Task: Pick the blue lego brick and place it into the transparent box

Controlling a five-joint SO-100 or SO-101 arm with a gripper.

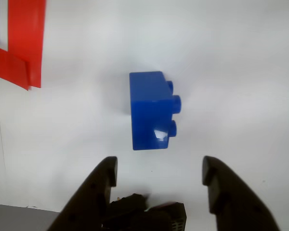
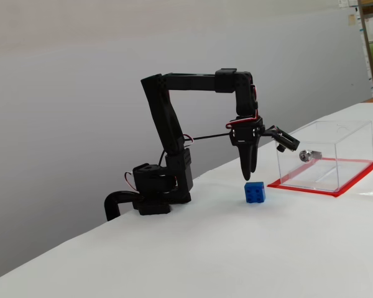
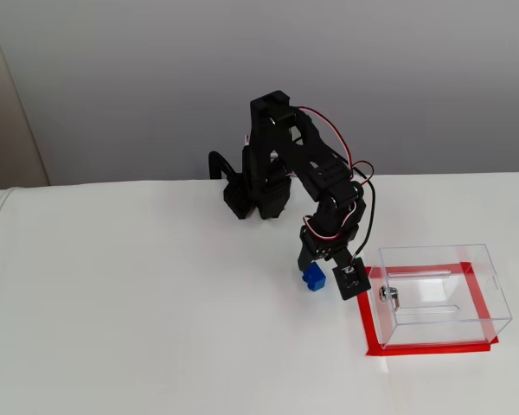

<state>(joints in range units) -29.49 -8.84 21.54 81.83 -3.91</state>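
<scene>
While jaws hang spread over the blue lego brick (image 1: 151, 110), nothing is gripped.
White worktop (image 2: 236, 248), plain grey wall (image 2: 68, 93) behind; no writing legible. Brick lies on the worktop just below the gripper (image 1: 159, 173), studs sideways, near the transparent box (image 3: 441, 294) on its red base, not touching.

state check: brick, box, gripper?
blue lego brick: on the table, on its side with studs facing sideways, not gripped.
transparent box: upright on its red base, empty.
gripper: open, poised just above the brick, not touching it.
</scene>
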